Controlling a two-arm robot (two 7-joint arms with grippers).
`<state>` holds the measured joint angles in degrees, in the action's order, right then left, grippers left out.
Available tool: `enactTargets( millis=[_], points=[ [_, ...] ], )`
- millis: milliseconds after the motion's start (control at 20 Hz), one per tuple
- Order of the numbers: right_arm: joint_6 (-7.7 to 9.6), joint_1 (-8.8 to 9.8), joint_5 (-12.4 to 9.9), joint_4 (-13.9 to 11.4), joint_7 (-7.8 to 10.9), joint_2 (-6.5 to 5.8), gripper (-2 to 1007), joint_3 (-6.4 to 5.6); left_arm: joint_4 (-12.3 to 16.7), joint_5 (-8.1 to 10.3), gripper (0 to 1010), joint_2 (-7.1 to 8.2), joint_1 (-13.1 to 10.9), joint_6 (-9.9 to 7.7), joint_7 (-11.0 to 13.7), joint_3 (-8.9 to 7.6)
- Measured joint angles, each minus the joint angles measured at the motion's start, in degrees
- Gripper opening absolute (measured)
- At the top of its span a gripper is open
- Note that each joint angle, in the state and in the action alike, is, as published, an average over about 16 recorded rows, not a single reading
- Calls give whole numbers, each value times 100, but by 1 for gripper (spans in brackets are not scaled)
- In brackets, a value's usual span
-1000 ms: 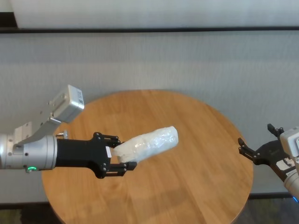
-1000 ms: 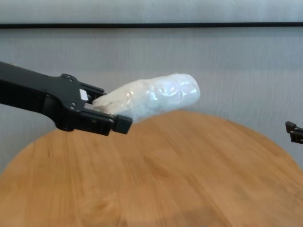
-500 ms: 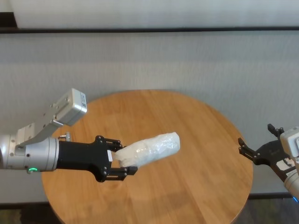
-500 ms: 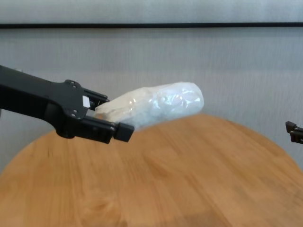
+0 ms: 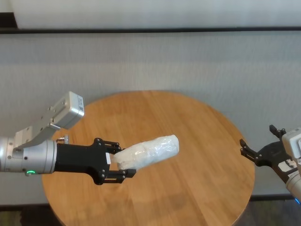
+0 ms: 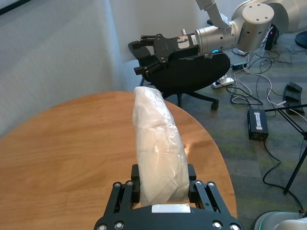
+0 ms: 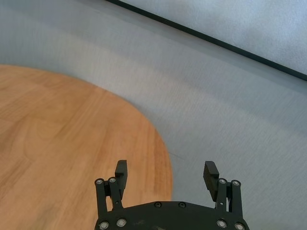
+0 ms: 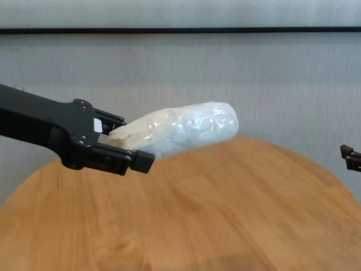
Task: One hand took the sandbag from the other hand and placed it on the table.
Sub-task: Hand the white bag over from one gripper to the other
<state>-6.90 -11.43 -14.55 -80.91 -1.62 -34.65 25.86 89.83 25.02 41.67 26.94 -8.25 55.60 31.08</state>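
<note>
- Sandbag (image 5: pixel 148 151) hangs in the air above the round desk (image 5: pixel 197 122), pinched at one end by the left claw (image 5: pixel 123 162), so the rounded free end sticks out toward the robot's right.
- Left claw is pressed tight on the bag's narrow end; gripping there leaves most of its length clear, likely so another claw can take it.
- Right claw (image 5: pixel 251 153) waits just off the desk's right edge, fingers spread wide and holding nothing, well apart from the bag.
- Handover looks not yet begun; the bag touches nothing but the left claw.
</note>
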Motion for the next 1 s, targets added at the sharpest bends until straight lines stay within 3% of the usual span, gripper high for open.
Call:
enactTargets(
  millis=[300, 500, 750, 1000],
  points=[
    [-70, 4, 37, -9, 41, -29, 1001, 3, -9, 14, 567, 5, -9, 30, -9, 1],
    [-372, 14, 204, -57, 168, -160, 1001, 16, -3, 10, 567, 5, -11, 15, -12, -3],
    [-1075, 20, 576, -154, 424, -454, 1001, 42, 4, 5, 567, 6, -13, 0, -14, -8],
    [-2092, -24, 1185, -226, 686, -821, 1001, 60, 9, 1, 567, 6, -14, -10, -15, -13]
  ],
)
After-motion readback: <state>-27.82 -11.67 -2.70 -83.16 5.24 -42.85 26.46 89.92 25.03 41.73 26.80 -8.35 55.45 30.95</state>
